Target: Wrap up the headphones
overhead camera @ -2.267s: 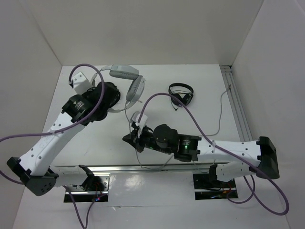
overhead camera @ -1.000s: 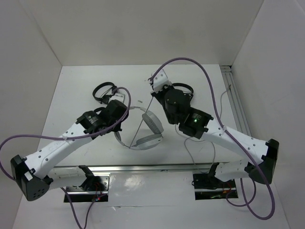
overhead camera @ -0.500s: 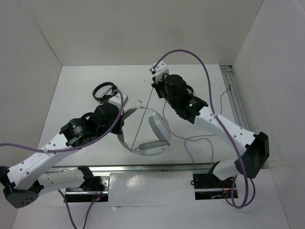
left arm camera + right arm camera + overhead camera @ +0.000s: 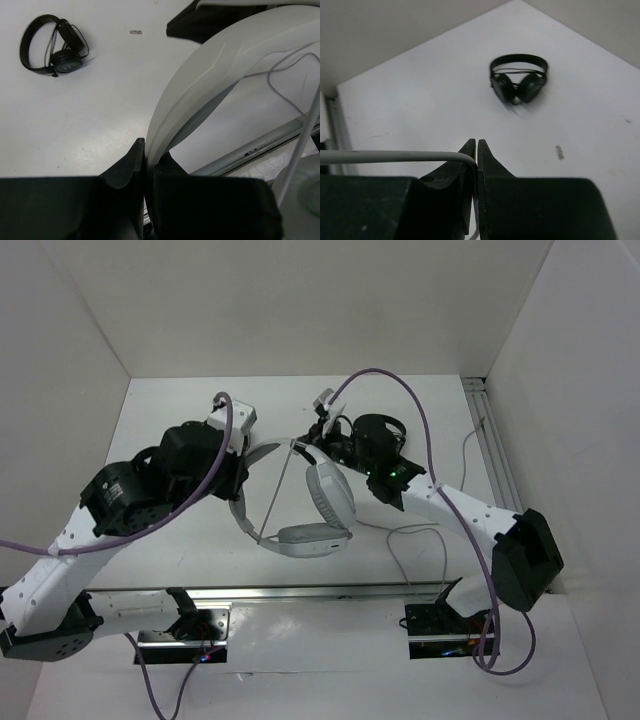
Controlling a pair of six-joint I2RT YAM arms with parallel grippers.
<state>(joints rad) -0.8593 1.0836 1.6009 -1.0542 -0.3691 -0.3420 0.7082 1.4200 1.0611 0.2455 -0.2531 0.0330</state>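
The white headphones hang off the table, both earcups low and the wide band curving up on the left. My left gripper is shut on the band; in the left wrist view the band rises from between my left gripper's tips. The thin grey cable runs taut from the lower earcup up to my right gripper, which is shut on it. In the right wrist view the cable bends into the closed tips of my right gripper.
One small black headphone set lies partly under my right arm, and a black set shows in each wrist view. Slack grey cable loops on the table at front right. A metal rail runs along the right edge.
My right gripper has moved toward the back with the cable. My left arm has swung up and to the right, lifting the band. The earcups have shifted slightly toward the back.
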